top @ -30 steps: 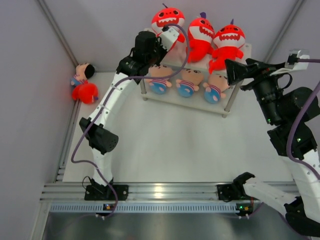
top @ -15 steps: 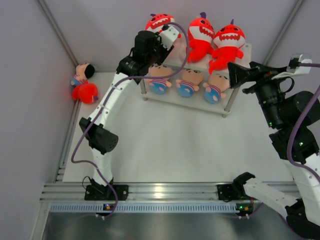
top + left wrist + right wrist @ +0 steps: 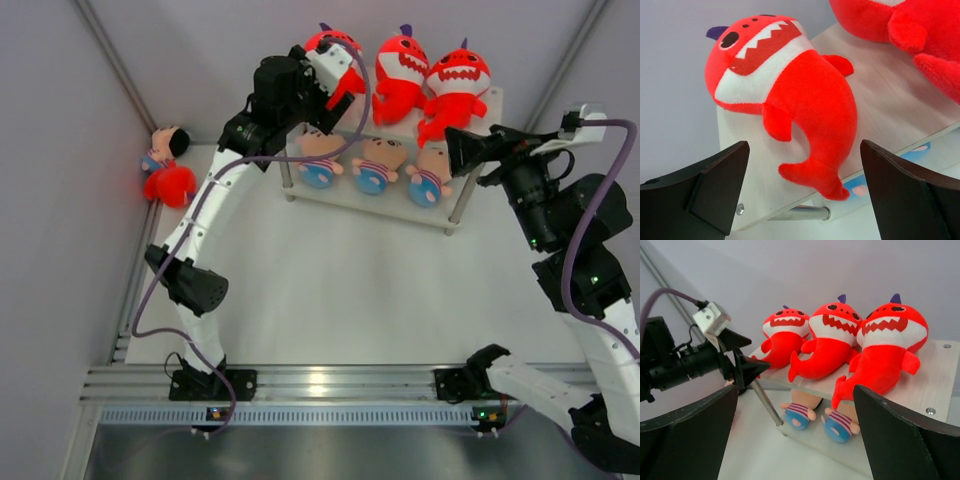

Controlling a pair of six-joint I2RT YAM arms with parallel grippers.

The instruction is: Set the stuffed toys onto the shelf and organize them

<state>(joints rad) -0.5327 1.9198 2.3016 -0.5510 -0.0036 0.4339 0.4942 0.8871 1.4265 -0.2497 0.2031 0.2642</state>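
The left gripper [image 3: 804, 145] gapes wide and empty, with a shark [image 3: 805, 100] lying just ahead of its fingers on the left end of the shelf [image 3: 890, 110] top. The right gripper [image 3: 458, 152] is also spread apart, empty, beside the shelf's right end.

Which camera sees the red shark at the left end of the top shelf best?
The left wrist view. The left shark fills that picture, teeth, fins and tail all clear. The right wrist view shows it small and farther off, beside two more sharks. From the top, the left arm hides part of it.
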